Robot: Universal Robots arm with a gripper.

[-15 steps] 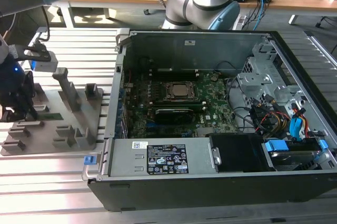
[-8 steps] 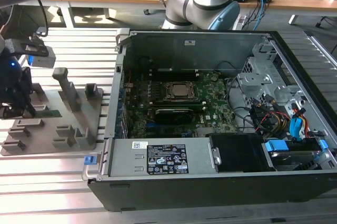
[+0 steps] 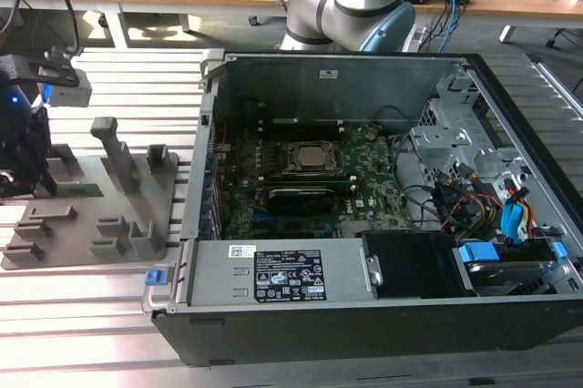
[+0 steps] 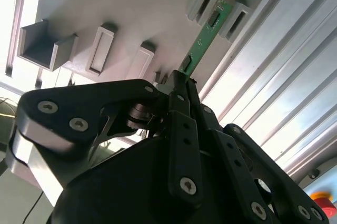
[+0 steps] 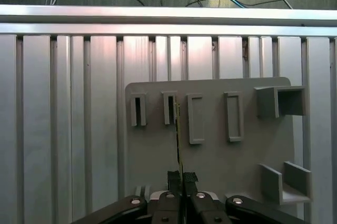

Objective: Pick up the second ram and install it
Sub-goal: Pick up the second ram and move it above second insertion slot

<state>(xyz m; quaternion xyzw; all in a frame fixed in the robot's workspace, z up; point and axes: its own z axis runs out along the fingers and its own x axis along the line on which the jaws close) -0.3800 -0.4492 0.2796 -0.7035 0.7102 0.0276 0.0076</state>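
Slatted alu bench [image 3: 91, 324] underneath, lab desks & cables behind.

Centre of it all, the second ram [image 4: 204, 39]: thin green stick w/ dark chips, seen flat in second wrist view, edge-on in first wrist view. Held up above grey tray [image 5: 221, 166], near end pinched by gripper [image 4: 182, 79]. Closed down to board thickness at the jaws, clamping the stick's near end, nothing else in them. Far end is clear of its slot.

Looks like pick-up stage, not install.

Probably best done thus:
- Keep grip square on board's end, off the chips.
- Move it steadily, no twist or sideways lean, given likely flex of so thin a board.
- Confirm a firm, no-slip hold.

Farther out, toward exterior view's right: open PC case [image 3: 364, 301], well apart from tray, w/ motherboard [image 3: 369, 197] & CPU socket [image 3: 305, 158] inside. RAM slots too small to make out.
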